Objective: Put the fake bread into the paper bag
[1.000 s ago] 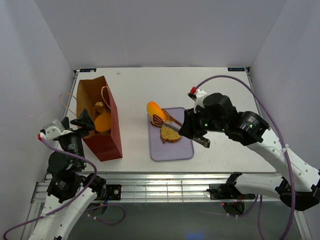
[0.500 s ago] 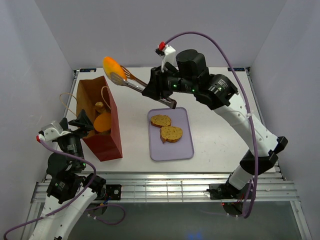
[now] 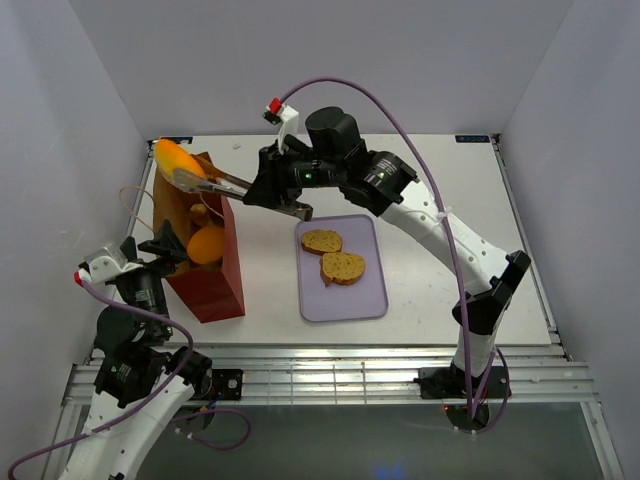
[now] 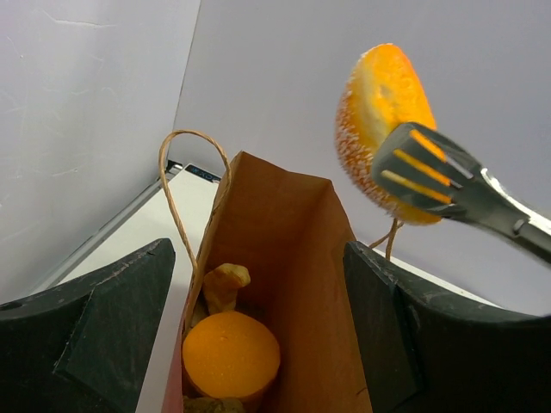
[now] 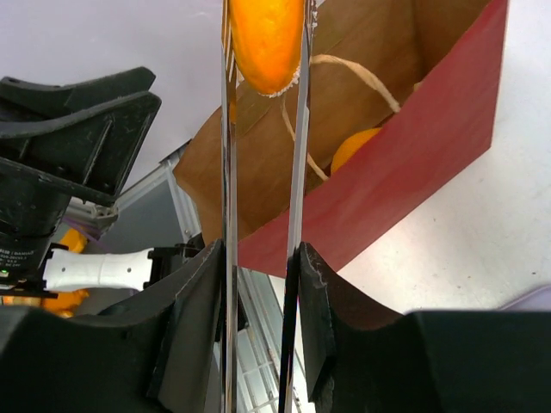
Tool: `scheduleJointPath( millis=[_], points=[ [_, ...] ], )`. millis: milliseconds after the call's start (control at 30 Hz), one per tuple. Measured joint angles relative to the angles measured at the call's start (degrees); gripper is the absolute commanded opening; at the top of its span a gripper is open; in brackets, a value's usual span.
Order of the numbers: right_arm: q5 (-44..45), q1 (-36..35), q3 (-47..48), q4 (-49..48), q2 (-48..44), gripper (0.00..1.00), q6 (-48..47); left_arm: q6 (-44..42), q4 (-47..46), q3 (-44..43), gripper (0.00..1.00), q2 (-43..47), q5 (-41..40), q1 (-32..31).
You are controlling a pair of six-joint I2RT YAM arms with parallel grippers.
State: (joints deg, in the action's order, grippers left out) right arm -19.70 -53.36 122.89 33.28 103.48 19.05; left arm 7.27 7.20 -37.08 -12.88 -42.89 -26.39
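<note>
The right gripper point(image 3: 263, 190) is pressed together on the handles of a pair of metal tongs point(image 3: 215, 181), which reach out toward the left edge of the table point(image 3: 270, 280). The slotted tong tips pinch an orange bun point(image 3: 172, 158) with a sugary-looking rim. It is held in the air over the far end of the paper bag point(image 3: 222, 270), above the rim and not yet inside.

The bag stands upright along the left edge of the table, mouth open, its cord handles point(image 4: 185, 198) looping up. Inside it lie another round orange bun point(image 3: 207, 243) and a smaller pale piece point(image 3: 199, 212) just beyond it.

The left gripper point(image 3: 163, 243) sits at the near end of the bag with its fingers spread wide, one on each side of the mouth; whether they touch the paper cannot be told.

To the right of the bag, well apart from it, a lavender tray point(image 3: 345, 300) lies around the middle of the table and carries two brown-crusted bread slices point(image 3: 321, 241), side by side
</note>
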Motion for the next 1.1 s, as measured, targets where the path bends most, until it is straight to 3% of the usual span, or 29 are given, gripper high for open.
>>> scheduleJointPath(
  millis=[433, 1100],
  points=[
    [-1.1, -1.4, -2.1, -1.8, 1.1, 0.48, 0.0, -0.2, 0.0, 0.0, 0.90, 0.2, 0.0, 0.0],
    [-1.4, -1.4, -1.3, -1.8, 1.2, 0.55, 0.0, -0.4, 0.0, 0.0, 0.90, 0.4, 0.0, 0.0]
  ],
)
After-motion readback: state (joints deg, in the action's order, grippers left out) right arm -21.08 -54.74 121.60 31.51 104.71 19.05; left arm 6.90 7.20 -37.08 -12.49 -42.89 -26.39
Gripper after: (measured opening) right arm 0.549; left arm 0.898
